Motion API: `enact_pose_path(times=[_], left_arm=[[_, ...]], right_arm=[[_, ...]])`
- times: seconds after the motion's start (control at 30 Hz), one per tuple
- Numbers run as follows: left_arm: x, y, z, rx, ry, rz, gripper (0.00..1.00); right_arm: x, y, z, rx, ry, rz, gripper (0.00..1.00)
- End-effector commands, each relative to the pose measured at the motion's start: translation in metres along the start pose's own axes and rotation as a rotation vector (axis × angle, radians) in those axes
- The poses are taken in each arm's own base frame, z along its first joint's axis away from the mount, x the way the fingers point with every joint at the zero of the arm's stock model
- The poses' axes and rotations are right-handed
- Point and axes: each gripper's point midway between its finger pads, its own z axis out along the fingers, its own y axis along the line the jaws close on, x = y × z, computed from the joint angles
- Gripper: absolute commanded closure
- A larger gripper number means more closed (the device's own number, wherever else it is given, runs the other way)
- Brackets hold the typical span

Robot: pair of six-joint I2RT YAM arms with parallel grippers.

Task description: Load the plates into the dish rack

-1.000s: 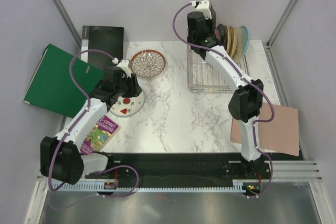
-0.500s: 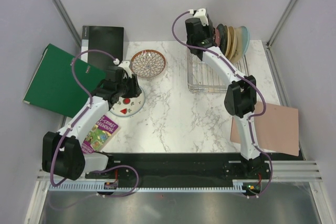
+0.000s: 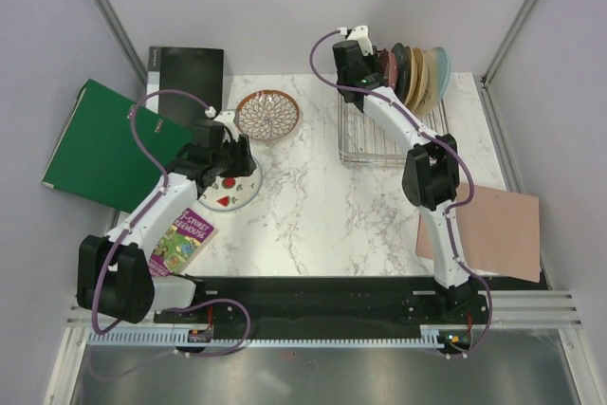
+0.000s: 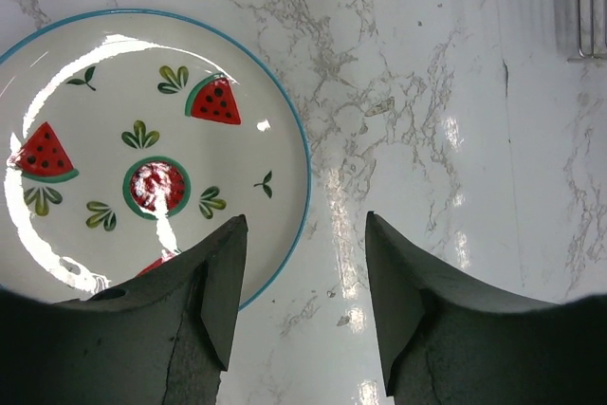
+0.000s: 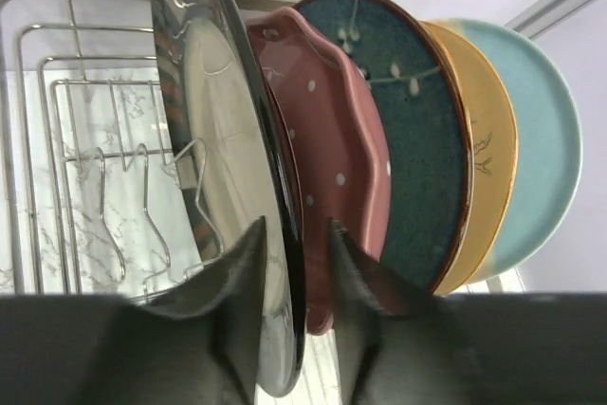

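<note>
- At the back of the silver wire dish rack [image 5: 85, 168], the right tool [image 5: 295, 227] has one finger on each side of the round plate with the dark rim and shiny cream middle [image 5: 213, 111].
- The fingers are very close to that rim. I cannot tell if they are squeezing it or have let go.
- This plate stands up on its edge in the rack, just beside the pink plate with white dots [image 5: 332, 120].
- Behind those two stand a dark blue plate [image 5: 408, 130], a yellow plate [image 5: 488, 168] and a pale teal plate [image 5: 541, 158].
- In the last second the right arm has swung a little to the left and down into the rack. I think it is setting the dark-rimmed plate down in its slot.
- The left arm has hardly moved.
- The left tool [image 4: 303, 225] is spread wide and holds nothing.
- It hangs over the edge of the white round plate with red watermelon pictures [image 4: 142, 154], which lies flat on the marble counter [image 4: 446, 139].
- One finger is over the plate and the other is over the bare counter.
- The brown plate with the white petal pattern [image 3: 267, 114] also lies flat on the counter, near the watermelon plate and well apart from the rack.
- So five plates look loaded, and two are not yet in.
</note>
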Motion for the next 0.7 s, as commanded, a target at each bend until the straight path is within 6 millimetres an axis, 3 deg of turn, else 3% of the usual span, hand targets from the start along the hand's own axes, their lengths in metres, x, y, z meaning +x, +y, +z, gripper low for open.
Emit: enact_pose_path(times=[0.0, 0.1, 0.17, 0.23, 0.3, 0.37, 0.47, 0.67], left_arm=[[-0.015, 0.006, -0.004, -0.029, -0.048, 0.055, 0.40], [-0.011, 0.012, -0.003, -0.045, -0.028, 0.126, 0.34], [-0.004, 0.018, 0.004, -0.059, 0.029, 0.196, 0.38], [0.010, 0.027, 0.015, -0.089, 0.117, 0.222, 0.51], [0.021, 0.031, 0.023, -0.097, 0.177, 0.221, 0.82], [0.038, 0.036, 0.036, -0.106, 0.246, 0.213, 0.97], [0.052, 0.034, 0.050, -0.084, 0.301, 0.190, 0.98], [0.070, 0.030, 0.072, -0.041, 0.384, 0.180, 0.98]], right_arm=[[-0.031, -0.034, -0.014, 0.028, -0.046, 0.060, 0.56], [-0.045, -0.049, -0.037, 0.031, -0.065, 0.068, 0.41], [-0.059, -0.058, -0.063, 0.013, -0.092, 0.070, 0.32], [-0.071, -0.064, -0.094, -0.025, -0.124, 0.031, 0.17], [-0.073, -0.060, -0.114, -0.094, -0.144, -0.011, 0.12], [-0.067, -0.056, -0.144, -0.191, -0.152, -0.031, 0.11], [-0.039, -0.032, -0.184, -0.477, -0.106, 0.001, 0.14], [0.063, 0.012, -0.244, -0.897, 0.160, 0.006, 0.02]])
